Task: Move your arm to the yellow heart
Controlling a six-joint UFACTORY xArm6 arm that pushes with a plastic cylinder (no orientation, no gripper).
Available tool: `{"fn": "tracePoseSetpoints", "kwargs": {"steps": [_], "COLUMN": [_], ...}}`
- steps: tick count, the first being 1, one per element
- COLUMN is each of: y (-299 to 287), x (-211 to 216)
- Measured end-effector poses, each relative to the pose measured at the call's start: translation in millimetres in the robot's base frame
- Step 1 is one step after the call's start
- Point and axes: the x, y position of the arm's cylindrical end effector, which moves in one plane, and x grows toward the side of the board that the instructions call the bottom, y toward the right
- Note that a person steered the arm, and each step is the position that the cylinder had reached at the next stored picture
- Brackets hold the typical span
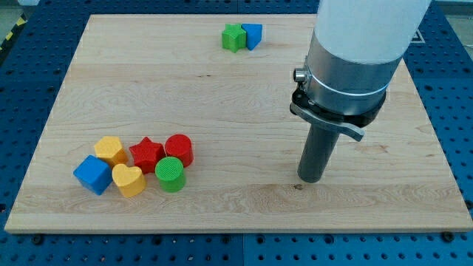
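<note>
Arm comes down from the tabletop's top-right corner area: wide white cylinder, then grey metal collar w/ dark clamp, then the straight dark rod, upright. My tip [310, 179] sits on the pale wooden tabletop [236, 96], right of centre and nearer the bottom edge. It's a bare rod, so nothing is grasped; it touches no block.

Left to right, cluster near the bottom-left corner:
- blue cube block [92, 174], leftmost, nearest the left edge.
- yellow rounded block [111, 149], exact shape hard to tell, just above-right of the blue cube.
- yellow heart block [128, 179]: glossy yellow plastic, lobes pointing toward the view's upper right, lying flat. Wedged between blue cube and green cylinder, just below the yellow rounded block and red star. Well apart from my tip, far to its left.
- red star block [147, 154], mid-cluster.
- green cylinder block [171, 174], ribbed top, just right of the heart.
- red cylinder block [179, 149], rightmost of the cluster.

Near the top edge, around centre: green block [233, 37] touching blue block [252, 35]; shapes unclear.
</note>
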Motion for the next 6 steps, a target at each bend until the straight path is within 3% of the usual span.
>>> {"fn": "tracePoseSetpoints", "kwargs": {"steps": [4,6], "y": [2.4,-17.0], "x": [13.8,47.3]}}
